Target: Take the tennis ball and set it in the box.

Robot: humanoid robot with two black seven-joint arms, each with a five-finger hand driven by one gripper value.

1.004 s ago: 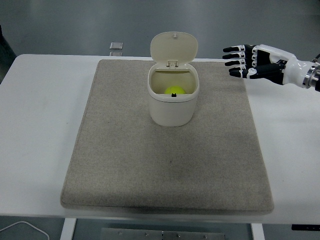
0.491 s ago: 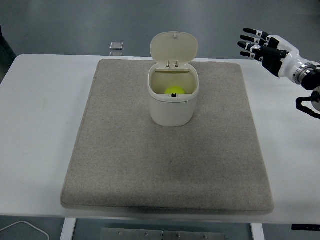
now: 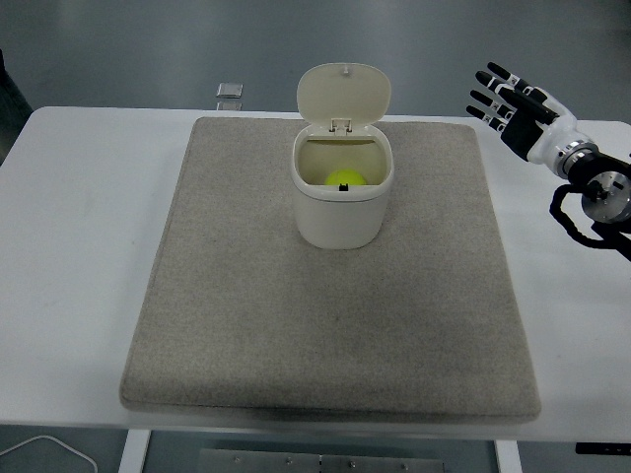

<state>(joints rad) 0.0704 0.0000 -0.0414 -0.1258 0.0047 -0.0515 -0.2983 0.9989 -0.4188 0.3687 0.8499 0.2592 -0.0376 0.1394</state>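
Note:
A yellow-green tennis ball (image 3: 345,179) lies inside the cream box (image 3: 341,217), which stands on the grey mat with its hinged lid (image 3: 343,92) tipped up and back. My right hand (image 3: 505,99) is well to the right of the box, above the table's far right part, with its fingers spread and nothing in them. Its wrist (image 3: 592,187) leads off toward the right edge. The left arm does not show.
The grey mat (image 3: 246,325) covers most of the white table (image 3: 69,246). A small clear item (image 3: 229,92) sits at the table's far edge, left of the box. A white cable (image 3: 44,448) curls at the bottom left corner.
My right hand has drawn back to the right and turned its fingers upward, away from the box. The ball and box have not moved.

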